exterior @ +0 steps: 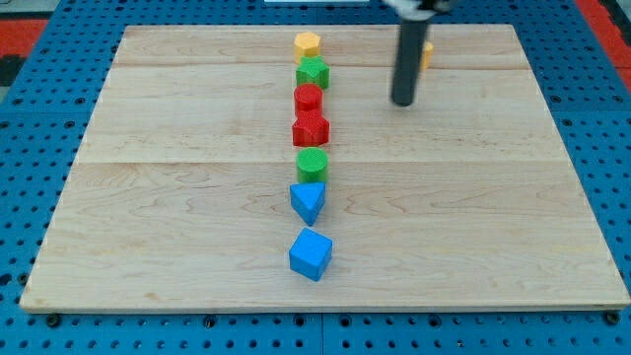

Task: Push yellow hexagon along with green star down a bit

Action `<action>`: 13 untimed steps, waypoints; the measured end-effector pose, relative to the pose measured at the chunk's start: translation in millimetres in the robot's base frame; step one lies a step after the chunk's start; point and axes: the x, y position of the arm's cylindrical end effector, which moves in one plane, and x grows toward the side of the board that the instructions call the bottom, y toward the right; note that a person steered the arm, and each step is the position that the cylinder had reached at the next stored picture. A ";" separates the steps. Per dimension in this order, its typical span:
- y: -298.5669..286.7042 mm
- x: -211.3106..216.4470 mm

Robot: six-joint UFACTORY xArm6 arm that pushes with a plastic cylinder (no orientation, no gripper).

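The yellow hexagon (308,43) sits near the board's top edge, at the head of a column of blocks. The green star (313,72) lies just below it, touching it. My tip (402,103) is on the board to the right of the column, level with the red cylinder and about a hand's width from the green star. The rod rises from it toward the view's top. Another yellow block (426,53) is partly hidden behind the rod.
Below the green star the column runs down: a red cylinder (309,98), a red star (311,128), a green cylinder (312,164), a blue triangle (308,201) and a blue cube (311,253). The wooden board (493,217) lies on a blue pegboard surface.
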 end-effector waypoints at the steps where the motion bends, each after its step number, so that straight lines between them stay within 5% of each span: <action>1: 59.4 -26.2; 3: 11.8 -103.2; 7: -182.2 -134.0; 13: -155.7 -92.8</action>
